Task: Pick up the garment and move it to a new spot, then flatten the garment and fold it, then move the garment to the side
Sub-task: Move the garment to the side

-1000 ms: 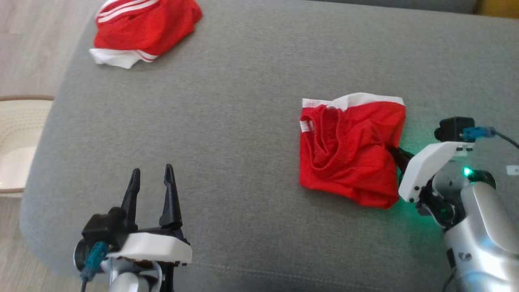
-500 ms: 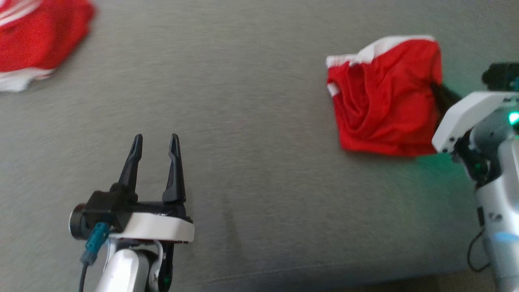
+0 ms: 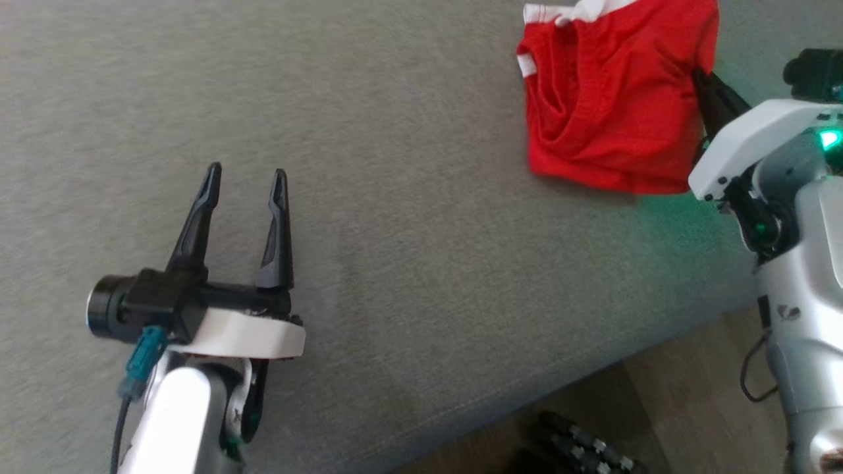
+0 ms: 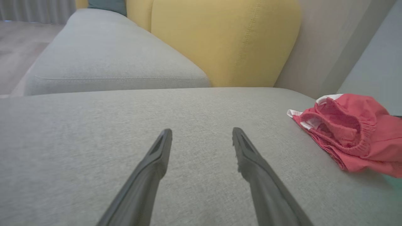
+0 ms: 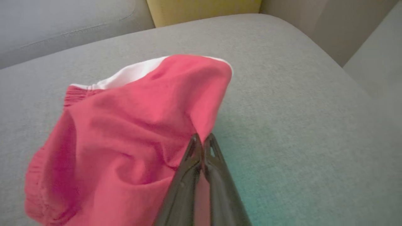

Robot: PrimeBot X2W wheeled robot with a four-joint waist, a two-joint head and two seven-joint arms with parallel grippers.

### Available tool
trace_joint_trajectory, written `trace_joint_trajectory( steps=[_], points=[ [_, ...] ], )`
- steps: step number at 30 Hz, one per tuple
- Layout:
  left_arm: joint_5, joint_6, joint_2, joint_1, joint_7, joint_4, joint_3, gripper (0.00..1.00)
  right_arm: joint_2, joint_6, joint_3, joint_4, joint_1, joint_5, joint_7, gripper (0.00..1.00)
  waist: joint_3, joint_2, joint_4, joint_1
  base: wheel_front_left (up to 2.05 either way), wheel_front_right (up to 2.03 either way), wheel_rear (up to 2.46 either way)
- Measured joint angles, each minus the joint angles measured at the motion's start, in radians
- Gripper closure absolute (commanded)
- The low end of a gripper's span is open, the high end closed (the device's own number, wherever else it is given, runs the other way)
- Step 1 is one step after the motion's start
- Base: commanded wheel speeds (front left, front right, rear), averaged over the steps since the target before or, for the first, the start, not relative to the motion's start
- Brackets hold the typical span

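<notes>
This is a home, most likely a living room. The main surface is a broad grey woven-fabric sofa seat (image 3: pixel 369 217) with a stitched seam along its near edge. At the far left lies a second grey seat cushion (image 4: pixel 110 62) of the same cloth. Behind the two stands a plump mustard-yellow upholstered backrest (image 4: pixel 226 40) with a line of stitching down it, and a teal cushion (image 4: pixel 106 3) sits just left of that. Pale wood-look flooring (image 4: pixel 15 50) runs past the sofa on the left and shows again below its near edge. A crumpled red garment with a white band (image 3: pixel 612 99) lies on the seat, like household laundry.
</notes>
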Motion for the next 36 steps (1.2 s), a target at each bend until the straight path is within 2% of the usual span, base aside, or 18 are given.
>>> trace_joint_trajectory(
  steps=[6,11,18,26,36],
  points=[
    [0.007,0.001,0.015,-0.003,0.015,-0.026,-0.004,0.0,0.0,0.0,0.006,0.086,-0.083,-0.064,-0.051,1.0,0.046,0.0,-0.024,0.0001,0.0,0.0,0.0],
    [0.007,0.002,0.015,-0.004,0.015,-0.044,-0.005,0.0,-0.042,0.0,-0.018,0.181,-0.182,-0.147,-0.068,1.0,0.049,0.0,0.021,0.0,0.0,0.0,0.0],
    [0.002,0.011,0.012,-0.007,0.004,-0.053,-0.012,0.0,-0.152,0.0,-0.11,0.305,-0.305,-0.287,-0.068,1.0,0.061,0.0,0.111,0.0,0.0,0.0,0.0],
    [-0.005,0.02,0.006,-0.026,-0.011,-0.051,-0.021,0.0,-0.212,0.0,-0.192,0.339,-0.347,-0.411,-0.057,1.0,0.087,0.0,0.164,0.0,0.0,0.0,0.0],
    [-0.012,0.021,0.002,-0.027,-0.014,-0.049,-0.023,0.0,-0.214,0.0,-0.257,0.327,-0.347,-0.489,-0.046,1.0,0.096,0.0,0.172,0.0,0.0,0.0,0.0]
  ],
)
